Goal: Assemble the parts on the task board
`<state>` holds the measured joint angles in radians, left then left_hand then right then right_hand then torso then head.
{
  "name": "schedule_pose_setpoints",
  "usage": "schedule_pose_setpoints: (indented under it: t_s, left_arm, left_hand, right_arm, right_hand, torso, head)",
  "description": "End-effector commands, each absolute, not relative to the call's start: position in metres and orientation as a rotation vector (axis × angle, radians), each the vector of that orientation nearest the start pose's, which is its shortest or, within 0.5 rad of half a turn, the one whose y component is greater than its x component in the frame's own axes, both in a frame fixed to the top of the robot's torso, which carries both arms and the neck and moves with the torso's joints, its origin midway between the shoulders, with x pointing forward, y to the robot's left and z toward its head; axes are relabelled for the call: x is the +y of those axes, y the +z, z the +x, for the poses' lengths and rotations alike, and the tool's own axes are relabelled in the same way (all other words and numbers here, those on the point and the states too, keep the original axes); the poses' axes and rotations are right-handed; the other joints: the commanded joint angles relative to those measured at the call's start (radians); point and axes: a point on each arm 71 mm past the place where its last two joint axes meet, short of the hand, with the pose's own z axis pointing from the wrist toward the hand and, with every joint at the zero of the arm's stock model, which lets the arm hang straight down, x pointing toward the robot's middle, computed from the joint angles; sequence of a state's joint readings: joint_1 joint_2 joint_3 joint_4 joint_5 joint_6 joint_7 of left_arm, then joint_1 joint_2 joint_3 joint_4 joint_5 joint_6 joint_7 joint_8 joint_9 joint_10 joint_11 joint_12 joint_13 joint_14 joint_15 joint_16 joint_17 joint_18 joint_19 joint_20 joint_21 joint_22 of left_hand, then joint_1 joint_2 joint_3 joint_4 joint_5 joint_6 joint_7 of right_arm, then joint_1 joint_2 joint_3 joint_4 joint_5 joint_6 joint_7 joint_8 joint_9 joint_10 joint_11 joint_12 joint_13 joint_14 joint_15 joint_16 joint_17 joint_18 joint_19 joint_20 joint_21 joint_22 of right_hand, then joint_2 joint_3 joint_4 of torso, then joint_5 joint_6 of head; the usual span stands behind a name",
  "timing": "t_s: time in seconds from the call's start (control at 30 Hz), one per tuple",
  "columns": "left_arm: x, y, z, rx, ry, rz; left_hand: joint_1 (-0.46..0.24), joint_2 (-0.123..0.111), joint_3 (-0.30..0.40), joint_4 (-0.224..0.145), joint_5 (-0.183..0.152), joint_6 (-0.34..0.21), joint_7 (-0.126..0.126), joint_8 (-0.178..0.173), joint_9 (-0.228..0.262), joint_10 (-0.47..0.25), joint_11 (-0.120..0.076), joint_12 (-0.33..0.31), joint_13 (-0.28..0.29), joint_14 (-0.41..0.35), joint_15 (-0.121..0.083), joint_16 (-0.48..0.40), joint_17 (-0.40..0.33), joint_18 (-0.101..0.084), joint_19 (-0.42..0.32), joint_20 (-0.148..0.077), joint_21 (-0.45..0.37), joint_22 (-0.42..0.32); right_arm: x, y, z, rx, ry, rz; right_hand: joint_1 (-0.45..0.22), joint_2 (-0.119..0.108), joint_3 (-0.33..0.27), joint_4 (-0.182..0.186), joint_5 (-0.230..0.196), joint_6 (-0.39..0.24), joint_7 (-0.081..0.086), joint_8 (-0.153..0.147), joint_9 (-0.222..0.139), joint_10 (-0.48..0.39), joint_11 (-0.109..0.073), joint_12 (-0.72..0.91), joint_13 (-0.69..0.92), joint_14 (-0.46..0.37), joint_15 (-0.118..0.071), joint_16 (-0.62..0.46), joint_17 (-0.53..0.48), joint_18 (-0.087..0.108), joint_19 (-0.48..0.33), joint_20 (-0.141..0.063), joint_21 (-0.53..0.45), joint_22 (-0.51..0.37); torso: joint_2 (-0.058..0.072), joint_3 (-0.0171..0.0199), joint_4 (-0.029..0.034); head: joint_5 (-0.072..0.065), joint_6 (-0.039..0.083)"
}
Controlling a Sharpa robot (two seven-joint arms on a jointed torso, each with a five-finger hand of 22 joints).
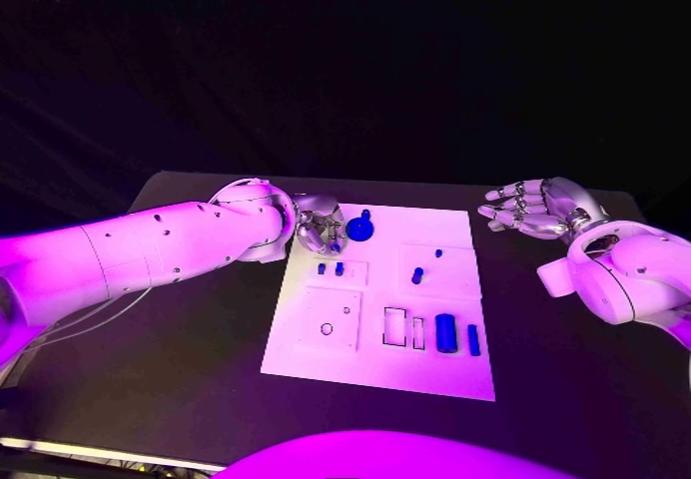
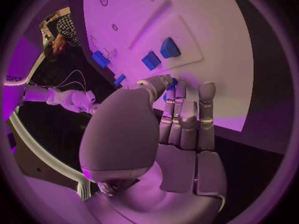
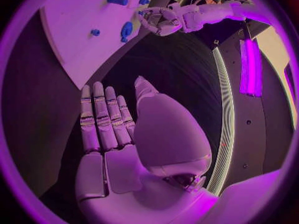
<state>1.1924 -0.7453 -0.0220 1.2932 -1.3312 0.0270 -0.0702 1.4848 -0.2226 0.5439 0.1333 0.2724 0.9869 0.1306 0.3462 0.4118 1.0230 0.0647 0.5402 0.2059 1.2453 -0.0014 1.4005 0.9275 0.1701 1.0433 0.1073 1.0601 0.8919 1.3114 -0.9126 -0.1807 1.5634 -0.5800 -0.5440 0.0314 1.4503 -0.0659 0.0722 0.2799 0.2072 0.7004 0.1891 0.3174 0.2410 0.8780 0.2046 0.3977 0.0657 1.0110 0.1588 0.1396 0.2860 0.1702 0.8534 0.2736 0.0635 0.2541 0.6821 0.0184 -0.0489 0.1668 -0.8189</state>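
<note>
The white task board point(image 1: 432, 371) lies in the middle of the black table. My left hand point(image 1: 320, 230) hovers over its far left corner, beside a round blue part point(image 1: 360, 230). In the left wrist view the thumb of the left hand point(image 2: 181, 119) meets the straight fingers, and a small blue part point(image 2: 172, 83) sits pinched between them. Two blue pegs point(image 1: 330, 267) stand just in front of that hand. My right hand point(image 1: 536, 210) is open beyond the board's far right corner, holding nothing; its fingers point(image 3: 102, 119) are straight.
Two more small blue parts point(image 1: 417, 274) sit mid-board, and two longer blue pieces point(image 1: 446, 332) lie near the front right by rectangular slots point(image 1: 393, 326). A raised square with a round hole point(image 1: 327, 327) is at the front left. Bare black table point(image 1: 173, 369) surrounds the board.
</note>
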Motion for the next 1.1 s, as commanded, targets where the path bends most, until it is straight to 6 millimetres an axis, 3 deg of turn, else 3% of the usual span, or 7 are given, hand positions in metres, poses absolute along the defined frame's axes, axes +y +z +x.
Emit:
schedule_pose_setpoints:
  t_s: [0.03, 0.3, 0.57, 1.1]
  left_arm:
    - [0.2161, -0.2253, 0.5159, 2.050, -0.599, 0.127]
    - [0.2162, -0.2256, 0.5156, 2.053, -0.607, 0.124]
    - [0.2170, -0.2252, 0.5157, 2.051, -0.621, 0.107]
    - [0.2177, -0.2251, 0.5160, 2.049, -0.624, 0.094]
  left_hand:
    - [-0.004, 0.009, 0.000, -0.007, 0.001, 0.008, 0.000, 0.003, 0.002, 0.004, 0.001, -0.007, 0.001, -0.001, 0.006, 0.003, 0.001, -0.004, -0.005, -0.001, -0.001, 0.001]
    - [-0.006, 0.006, -0.001, -0.009, 0.001, 0.003, 0.002, -0.006, 0.000, 0.002, 0.004, -0.017, -0.001, -0.005, 0.007, 0.001, -0.008, -0.003, -0.012, -0.001, -0.007, -0.006]
    - [-0.012, -0.005, 0.016, -0.020, 0.002, -0.102, 0.007, -0.103, -0.035, 0.004, 0.014, -0.074, -0.011, -0.014, 0.016, 0.002, -0.024, 0.000, -0.023, 0.006, -0.015, -0.010]
    - [-0.018, -0.008, 0.016, -0.020, 0.002, -0.119, 0.003, -0.120, -0.042, 0.007, 0.015, -0.083, -0.011, -0.018, 0.017, 0.002, -0.030, 0.001, -0.029, 0.007, -0.020, -0.015]
  right_arm:
    - [-0.2415, -0.1796, 0.4846, 1.623, 0.942, 0.681]
    - [-0.2413, -0.1802, 0.4845, 1.624, 0.942, 0.681]
    - [-0.2418, -0.1806, 0.4845, 1.624, 0.941, 0.682]
    - [-0.2419, -0.1817, 0.4846, 1.633, 0.939, 0.684]
  right_hand:
    - [0.005, 0.006, 0.003, -0.006, -0.003, -0.006, 0.084, 0.004, -0.001, -0.007, 0.001, 0.006, -0.001, 0.008, 0.000, -0.005, -0.002, 0.013, 0.000, 0.001, 0.002, -0.002]
    - [0.005, 0.006, 0.003, -0.006, -0.003, -0.006, 0.084, 0.004, -0.001, -0.007, 0.001, 0.006, -0.001, 0.008, 0.000, -0.005, -0.002, 0.013, 0.000, 0.001, 0.002, -0.002]
    - [0.005, 0.006, 0.003, -0.006, -0.003, -0.006, 0.084, 0.004, -0.001, -0.007, 0.001, 0.006, -0.001, 0.008, 0.000, -0.005, -0.002, 0.013, 0.000, 0.001, 0.002, -0.002]
    - [0.005, 0.006, 0.003, -0.006, -0.003, -0.006, 0.084, 0.004, -0.002, -0.008, 0.002, 0.006, -0.001, 0.008, 0.000, -0.006, -0.003, 0.013, 0.000, 0.001, 0.002, -0.005]
  torso:
    - [0.001, 0.0003, 0.0004]
    - [-0.001, 0.0006, 0.0000]
    - [-0.001, 0.0004, 0.0000]
    - [0.000, 0.0007, 0.0000]
  head:
    - [0.002, 0.000]
    - [0.002, -0.001]
    - [0.002, 0.001]
    - [0.003, 0.001]
